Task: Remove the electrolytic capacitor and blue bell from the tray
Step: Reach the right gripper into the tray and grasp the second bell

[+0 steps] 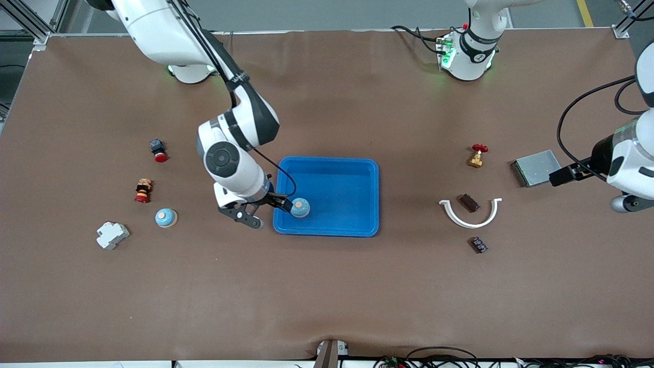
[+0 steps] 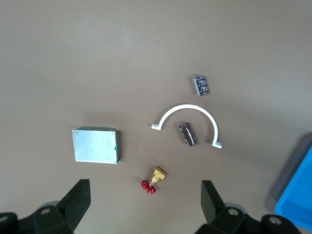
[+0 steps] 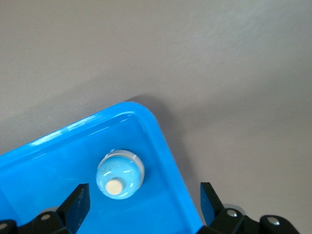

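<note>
A light blue bell (image 1: 300, 207) with a tan button sits in the blue tray (image 1: 332, 166), in the corner nearest the right arm's end and the front camera. My right gripper (image 1: 265, 212) stands open over that corner, straddling the tray wall. In the right wrist view the bell (image 3: 120, 174) lies just ahead of the spread right gripper (image 3: 141, 207). One dark capacitor (image 1: 468, 203) lies inside a white arc, a second capacitor (image 1: 479, 245) nearer the front camera. My left gripper (image 2: 145, 204) hangs open and empty, high over the table at the left arm's end.
A second blue bell (image 1: 166, 217), a white breaker (image 1: 112, 235), a red-yellow stacked part (image 1: 143, 190) and a red button (image 1: 158, 150) lie toward the right arm's end. A white arc (image 1: 470, 213), red-handled brass valve (image 1: 477, 155) and metal box (image 1: 537, 167) lie toward the left arm's end.
</note>
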